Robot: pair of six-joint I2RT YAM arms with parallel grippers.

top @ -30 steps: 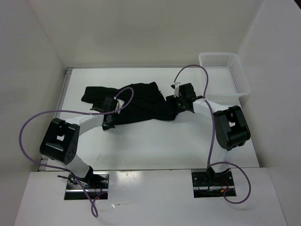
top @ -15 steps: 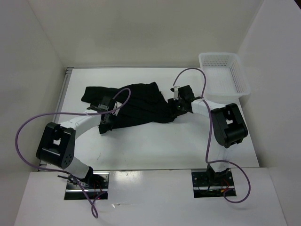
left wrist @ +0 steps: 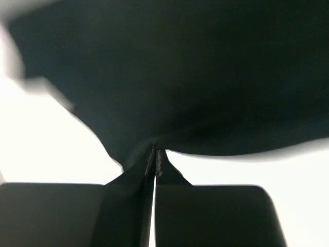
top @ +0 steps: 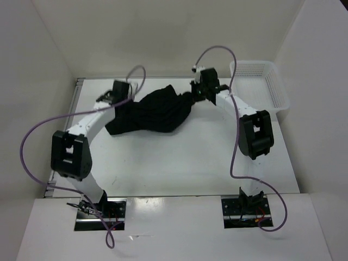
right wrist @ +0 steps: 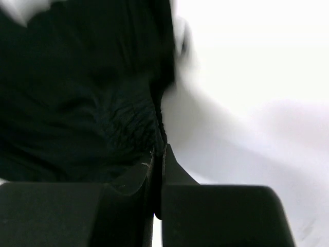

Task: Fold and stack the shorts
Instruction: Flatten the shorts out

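The black shorts (top: pixel 155 111) hang between both arms over the far half of the table. My left gripper (top: pixel 124 102) is shut on the shorts' left end; in the left wrist view the fabric (left wrist: pixel 185 77) spreads out from the pinched fingertips (left wrist: pixel 155 156). My right gripper (top: pixel 191 95) is shut on the right end, and the right wrist view shows the gathered hem (right wrist: pixel 103 103) clamped at the fingertips (right wrist: pixel 159 152). The shorts sag in the middle, with a lower corner toward the left.
A white mesh basket (top: pixel 261 81) stands at the far right corner. White walls close the table on the left, back and right. Purple cables loop from both arms. The arm bases sit at the near edge.
The right gripper closed on the shorts. Both grippers moved toward the far side and pulled the shorts up, still slack between them.
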